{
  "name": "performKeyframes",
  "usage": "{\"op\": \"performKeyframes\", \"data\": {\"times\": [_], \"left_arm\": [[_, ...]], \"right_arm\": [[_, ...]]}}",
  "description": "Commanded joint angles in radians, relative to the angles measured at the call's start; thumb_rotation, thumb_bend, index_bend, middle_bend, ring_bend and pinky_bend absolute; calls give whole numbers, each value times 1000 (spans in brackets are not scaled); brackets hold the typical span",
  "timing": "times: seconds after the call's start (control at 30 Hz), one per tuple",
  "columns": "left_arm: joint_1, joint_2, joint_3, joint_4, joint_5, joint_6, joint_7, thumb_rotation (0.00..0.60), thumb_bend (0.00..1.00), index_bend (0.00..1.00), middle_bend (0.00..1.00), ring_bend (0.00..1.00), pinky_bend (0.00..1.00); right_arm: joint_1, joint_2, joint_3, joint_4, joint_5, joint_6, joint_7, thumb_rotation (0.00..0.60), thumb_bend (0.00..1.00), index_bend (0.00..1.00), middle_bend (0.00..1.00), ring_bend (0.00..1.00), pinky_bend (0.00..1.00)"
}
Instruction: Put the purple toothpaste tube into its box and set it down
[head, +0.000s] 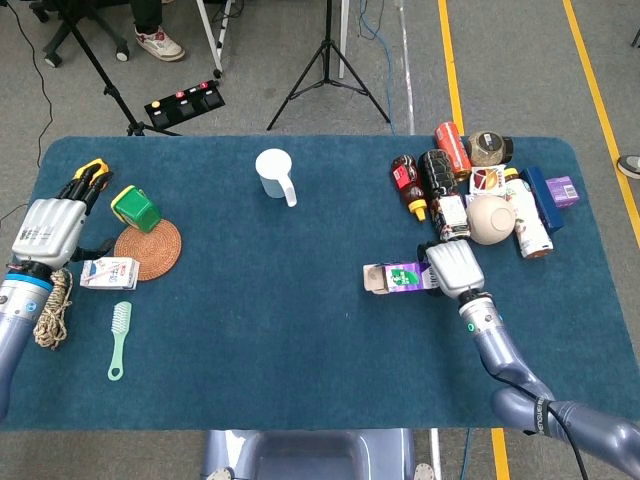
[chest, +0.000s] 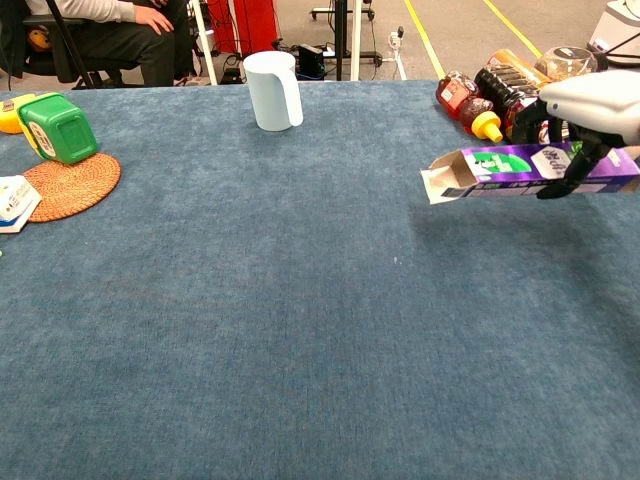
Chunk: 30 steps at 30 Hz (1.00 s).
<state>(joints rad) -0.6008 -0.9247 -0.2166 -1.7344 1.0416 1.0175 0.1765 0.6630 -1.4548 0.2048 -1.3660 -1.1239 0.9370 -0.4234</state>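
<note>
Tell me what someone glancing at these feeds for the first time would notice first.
Most likely the purple toothpaste box, held level above the table by the right hand, its open flap end pointing toward the middle. Next, the heap of bottles and packages crowding the far right corner behind that hand. The left hand hangs at the left edge near the green container and woven coaster.

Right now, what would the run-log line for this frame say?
right hand: holds purple toothpaste box horizontal, open flap toward table centre | left hand: empty, near woven coaster | box not yet set down
</note>
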Motion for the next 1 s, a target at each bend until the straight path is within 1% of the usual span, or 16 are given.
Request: {"op": "performKeyframes", "data": {"times": [0.03, 0.1, 0.13, 0.17, 0.2, 0.23, 0.27, 0.33, 0.4, 0.47, 0.57, 0.67, 0.73, 0.8, 0.93, 1.0], "left_arm": [[3, -7, 7, 16, 6, -7, -8, 600, 273, 31, 0, 114, 437], [3, -14, 10, 29, 8, -13, -16, 600, 273, 31, 0, 113, 437], [3, -18, 11, 36, 9, -17, -21, 600, 273, 31, 0, 114, 437], [3, -21, 12, 42, 9, -20, -24, 600, 273, 31, 0, 113, 437], [4, -23, 13, 47, 11, -22, -27, 600, 273, 31, 0, 114, 437], [4, -26, 15, 52, 12, -24, -30, 600, 273, 31, 0, 114, 437], [5, -28, 16, 55, 13, -26, -33, 600, 273, 32, 0, 114, 437], [7, -31, 18, 62, 18, -29, -44, 600, 273, 32, 0, 114, 437], [13, -30, 20, 66, 29, -30, -64, 600, 273, 32, 0, 114, 437], [17, -25, 19, 68, 38, -36, -88, 600, 273, 32, 0, 113, 437], [29, -11, 13, 69, 57, -34, -142, 600, 275, 32, 0, 113, 434], [53, 9, 19, 60, 100, -18, -196, 600, 276, 32, 0, 99, 402], [89, 33, 36, 39, 146, 7, -245, 600, 275, 31, 0, 75, 369], [120, 50, 56, 31, 186, 28, -282, 600, 275, 26, 0, 38, 325], [193, 67, 101, 39, 247, 82, -357, 600, 275, 18, 0, 1, 266], [216, 62, 112, 54, 266, 106, -386, 600, 275, 10, 0, 0, 250]], "right_arm": [[7, -28, -12, -1, 54, -13, -36, 600, 528, 588, 683, 670, 733], [10, -33, -16, -5, 85, -37, -34, 600, 464, 520, 632, 636, 724], [13, -27, -19, -12, 104, -56, -35, 600, 373, 444, 559, 590, 710], [16, -22, -21, -18, 119, -67, -41, 600, 248, 354, 460, 520, 685], [20, -17, -23, -24, 132, -76, -48, 600, 163, 294, 387, 465, 662], [23, -11, -25, -32, 142, -83, -52, 600, 67, 220, 285, 379, 621], [25, -5, -26, -40, 149, -87, -54, 600, 13, 170, 207, 308, 580], [25, 7, -24, -62, 144, -82, -42, 600, 0, 134, 137, 240, 535], [18, 26, -27, -92, 121, -62, -28, 600, 0, 126, 109, 209, 490], [11, 45, -29, -122, 105, -48, -12, 600, 0, 115, 81, 173, 422], [-8, 89, -30, -183, 73, -17, 19, 600, 0, 104, 63, 144, 363], [-36, 137, -38, -240, 29, 18, 61, 600, 0, 104, 63, 144, 357], [-74, 179, -57, -270, -39, 63, 115, 600, 0, 104, 63, 143, 353], [-107, 207, -76, -273, -108, 104, 178, 600, 0, 104, 68, 143, 350], [-190, 260, -132, -225, -289, 235, 335, 600, 0, 105, 90, 144, 335], [-212, 272, -152, -204, -341, 277, 376, 600, 0, 107, 98, 144, 326]]}}
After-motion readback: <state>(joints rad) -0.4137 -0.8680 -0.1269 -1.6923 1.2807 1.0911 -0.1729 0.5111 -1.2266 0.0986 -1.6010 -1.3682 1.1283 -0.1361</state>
